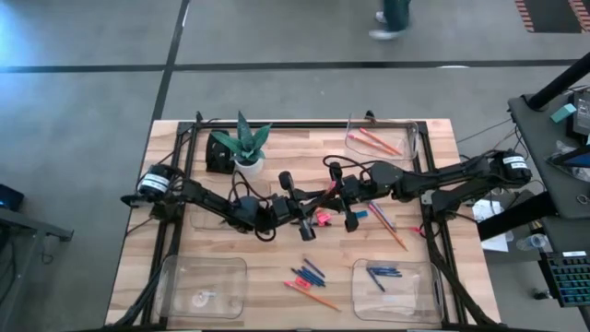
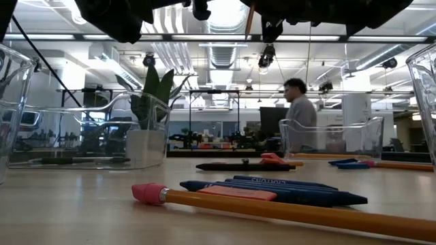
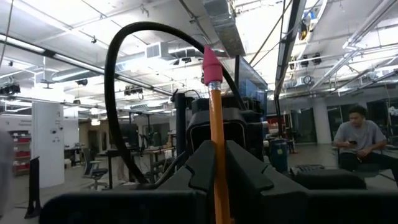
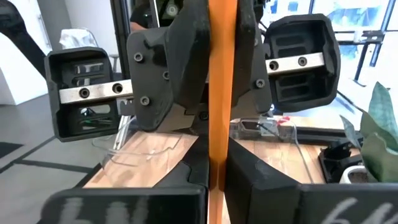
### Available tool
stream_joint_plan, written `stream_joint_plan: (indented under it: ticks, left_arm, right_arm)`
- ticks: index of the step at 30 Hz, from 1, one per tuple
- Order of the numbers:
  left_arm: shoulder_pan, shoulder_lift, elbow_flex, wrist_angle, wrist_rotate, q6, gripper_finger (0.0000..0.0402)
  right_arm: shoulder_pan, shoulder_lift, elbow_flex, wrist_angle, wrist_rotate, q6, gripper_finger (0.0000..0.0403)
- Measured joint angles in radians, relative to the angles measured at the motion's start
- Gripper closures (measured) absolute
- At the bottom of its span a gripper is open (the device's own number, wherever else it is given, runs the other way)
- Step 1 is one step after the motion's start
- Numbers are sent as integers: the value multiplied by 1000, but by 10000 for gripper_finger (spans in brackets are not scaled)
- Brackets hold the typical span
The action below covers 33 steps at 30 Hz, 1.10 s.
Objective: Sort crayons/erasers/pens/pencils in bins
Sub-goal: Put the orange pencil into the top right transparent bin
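Observation:
An orange pencil (image 3: 216, 118) with a pink eraser tip (image 3: 211, 65) hangs in the air over the middle of the table. My left gripper (image 1: 310, 204) and my right gripper (image 1: 331, 192) face each other there, both shut on it. More pencils lie in the far right bin (image 1: 415, 140). Blue pens lie in the near right bin (image 1: 419, 286). The near left bin (image 1: 180, 277) and a bin under my left arm (image 1: 205, 219) also stand on the table. On the wood lie loose blue sticks (image 1: 309, 272), an orange pencil (image 1: 313, 295), a pink eraser (image 1: 324, 219) and a blue eraser (image 1: 359, 214). My left gripper pinches the pencil's shaft (image 3: 217, 163) between its two fingers, some way below the eraser tip. The fingers come from the table's left, slanting upward, and lie across the pencil. The pencil is lifted clear of the table. My right gripper pinches the pencil's shaft (image 4: 219, 158) between its two fingers, coming about level from the table's right. The fingers lie across the pencil, which runs out of its wrist view at both ends. The pencil hangs clear of the table.
A white pot with a green plant (image 1: 244, 148) stands at the far left beside a black block. Another pencil (image 1: 392, 229) lies right of the grippers. A black frame runs along the table's edges. A person (image 2: 300, 109) stands in the room behind.

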Motion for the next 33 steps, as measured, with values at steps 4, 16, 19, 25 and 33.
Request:
stream_joint_plan:
  ticks: [4,16,19,25,33]
  left_arm:
    - [0,0,0,-28,-7,2,367]
    - [-1,-2,16,-147,-101,-71,202]
    - [-1,-2,15,-152,-99,-71,174]
    - [0,-1,13,-230,-104,-100,158]
    - [0,-1,9,-333,-105,-229,157]
  right_arm:
    - [0,-2,0,-21,-1,15,388]
    - [-135,-149,38,-431,64,22,390]
    - [-199,-198,81,-682,167,-13,390]
    - [-357,-234,131,-1052,280,-20,390]
    - [-574,-225,133,-1243,457,-58,390]
